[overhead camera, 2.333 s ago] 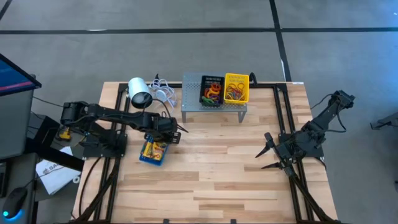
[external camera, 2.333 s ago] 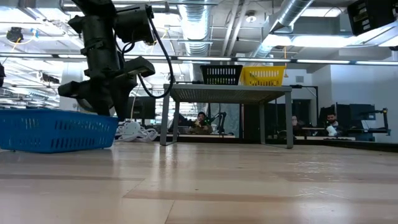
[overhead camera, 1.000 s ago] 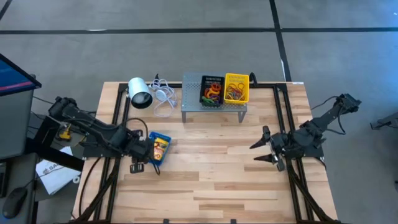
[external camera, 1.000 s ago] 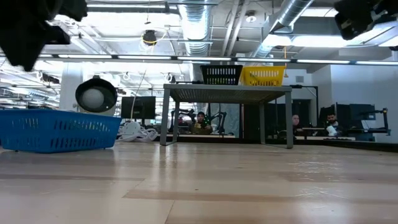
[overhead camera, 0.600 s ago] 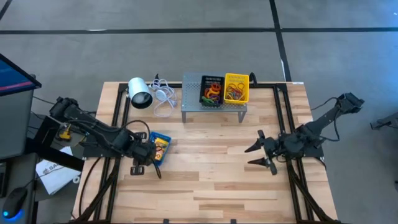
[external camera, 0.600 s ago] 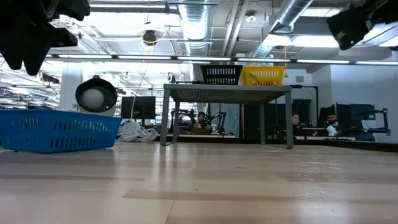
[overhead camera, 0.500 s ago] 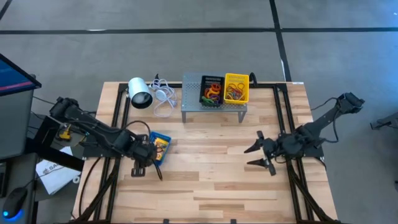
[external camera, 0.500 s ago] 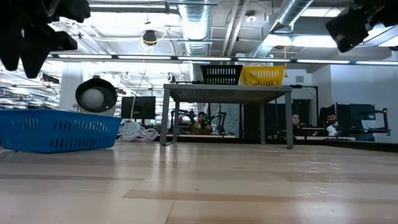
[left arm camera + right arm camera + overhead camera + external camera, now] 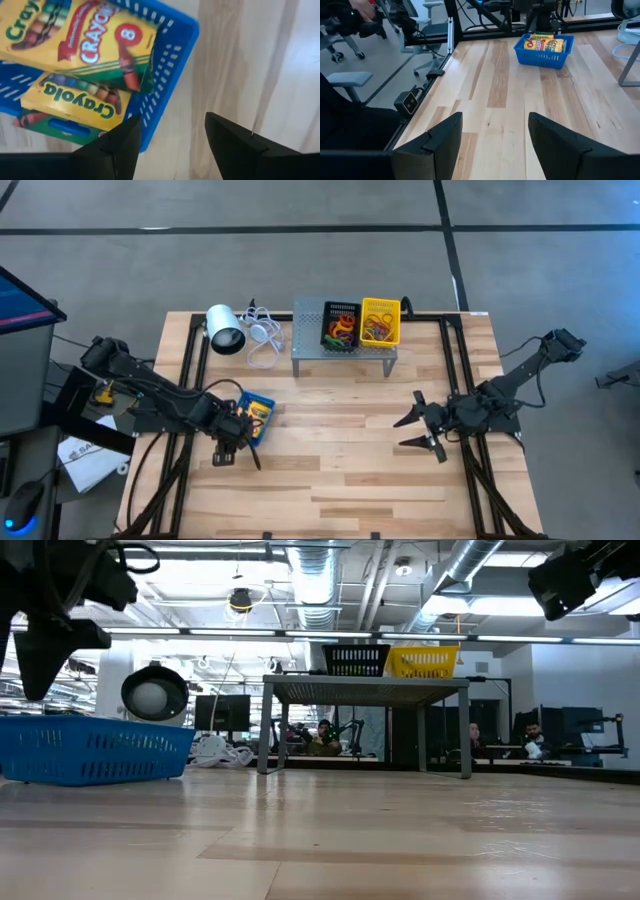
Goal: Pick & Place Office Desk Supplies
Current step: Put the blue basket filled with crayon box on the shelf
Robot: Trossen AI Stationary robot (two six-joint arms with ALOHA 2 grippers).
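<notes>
We see the left gripper (image 9: 222,452) hanging with its fingers spread apart and empty. The blue bin (image 9: 170,70) with two Crayola crayon boxes (image 9: 80,37) lies just beside it on the desk (image 9: 340,470), slightly ahead. The right gripper (image 9: 417,432) also stands open and empty, well apart from the bin. We judge the left arm is nearer.
</notes>
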